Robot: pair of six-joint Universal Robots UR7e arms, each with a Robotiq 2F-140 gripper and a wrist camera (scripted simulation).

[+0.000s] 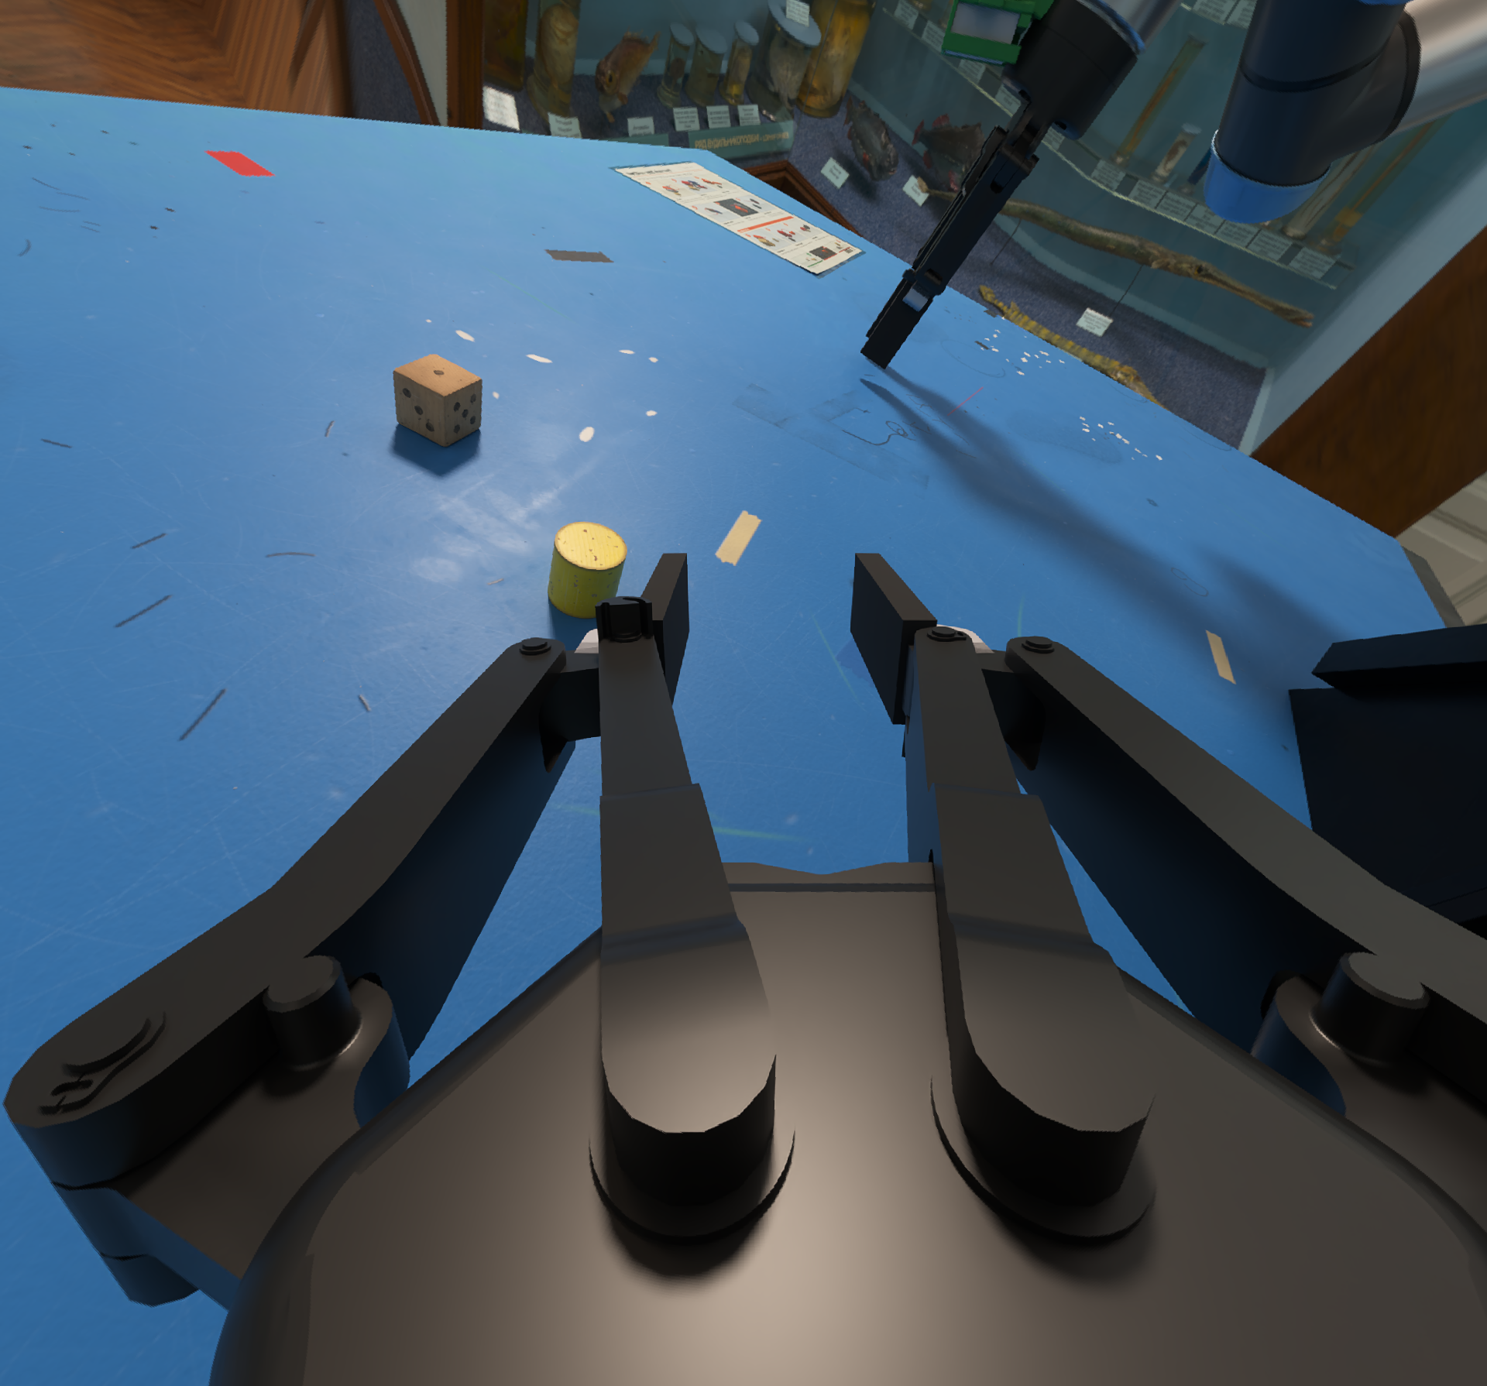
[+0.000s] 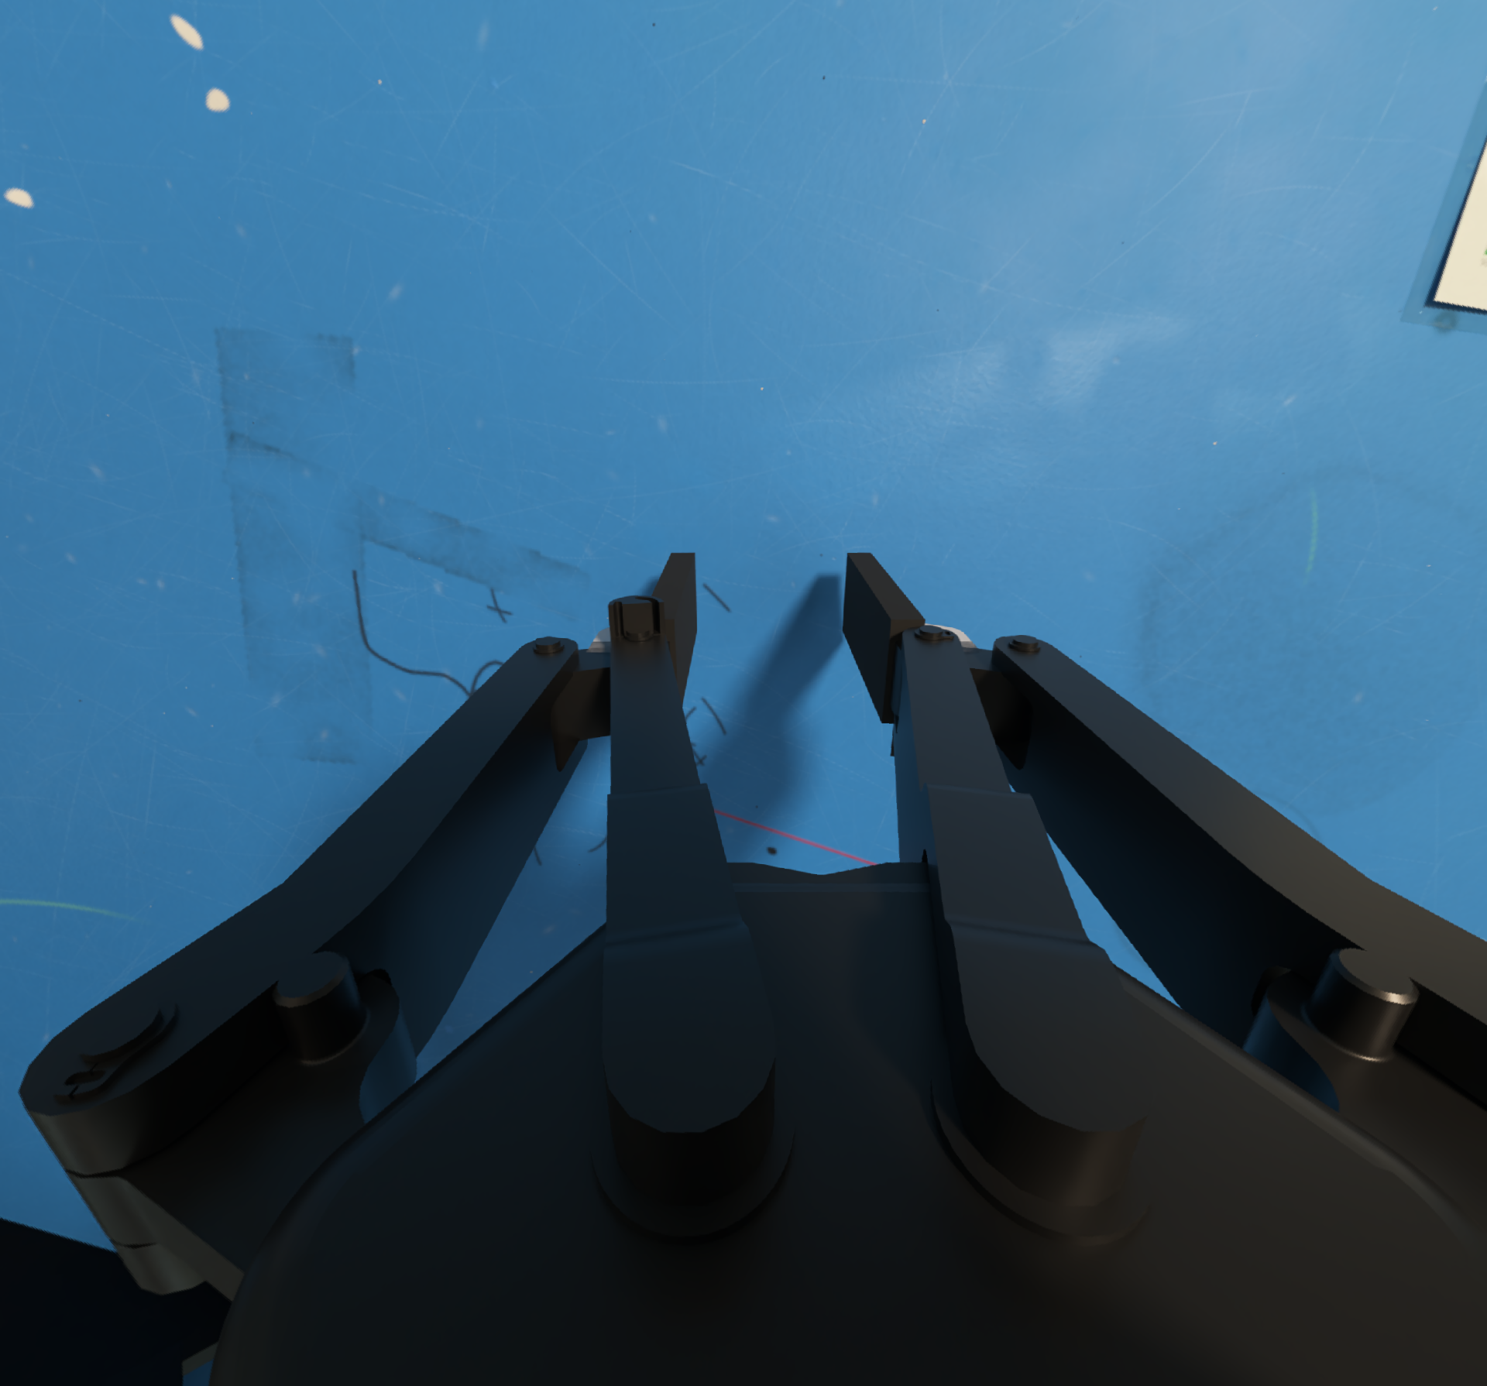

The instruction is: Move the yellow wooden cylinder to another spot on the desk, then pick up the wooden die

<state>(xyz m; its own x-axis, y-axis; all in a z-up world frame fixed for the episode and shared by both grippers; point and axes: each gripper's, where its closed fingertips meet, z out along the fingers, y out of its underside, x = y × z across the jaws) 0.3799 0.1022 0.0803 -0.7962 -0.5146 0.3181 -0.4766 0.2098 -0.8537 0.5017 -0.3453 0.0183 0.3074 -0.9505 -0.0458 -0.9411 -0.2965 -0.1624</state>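
A short yellow cylinder (image 1: pixel 586 569) stands upright on the desk (image 1: pixel 241 704), just left of the left tool (image 1: pixel 768 583), whose fingers are apart and empty

My left view is bright and sharp, the desk (image 1: pixel 241 704) showing pale glare; its edges bow with wide-angle distortion. My right view is dimmer, my gripper (image 2: pixel 764 583) casting one soft shadow.

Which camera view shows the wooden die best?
The left wrist view. There the die stands whole and unblocked on the blue desk, beyond the yellow cylinder, with three faces visible. The right wrist view shows only bare desk between its open fingers, and no die at all.
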